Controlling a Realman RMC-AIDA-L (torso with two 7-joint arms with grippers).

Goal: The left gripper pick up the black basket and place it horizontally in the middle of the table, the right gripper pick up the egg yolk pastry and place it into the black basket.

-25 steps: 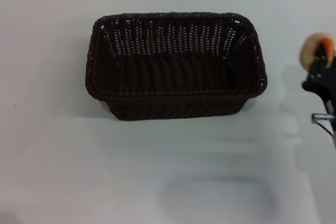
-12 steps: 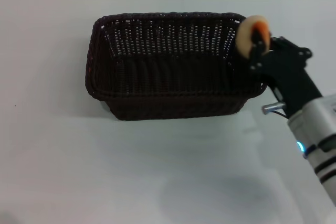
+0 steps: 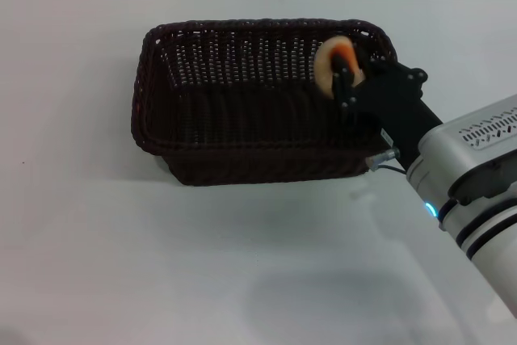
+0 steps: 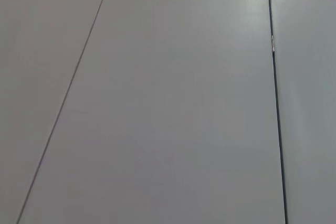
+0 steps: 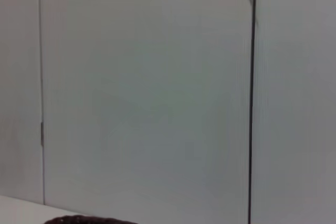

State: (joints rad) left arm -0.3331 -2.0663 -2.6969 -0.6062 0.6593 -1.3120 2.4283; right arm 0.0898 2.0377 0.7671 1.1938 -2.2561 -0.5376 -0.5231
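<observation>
The large dark woven wicker black basket (image 3: 266, 103) already lies lengthwise mid-table on the plain white table (image 3: 97, 240), so the first half looks done. The black two-finger right gripper (image 3: 342, 80) is clenched on the small cream egg yolk pastry (image 3: 334, 65) with its orange patch, hanging over the basket's 2 o'clock corner, not yet released. A second ago it was out at 3 o'clock, clear of the rim; it has since swung inward. The left gripper is out of sight.
</observation>
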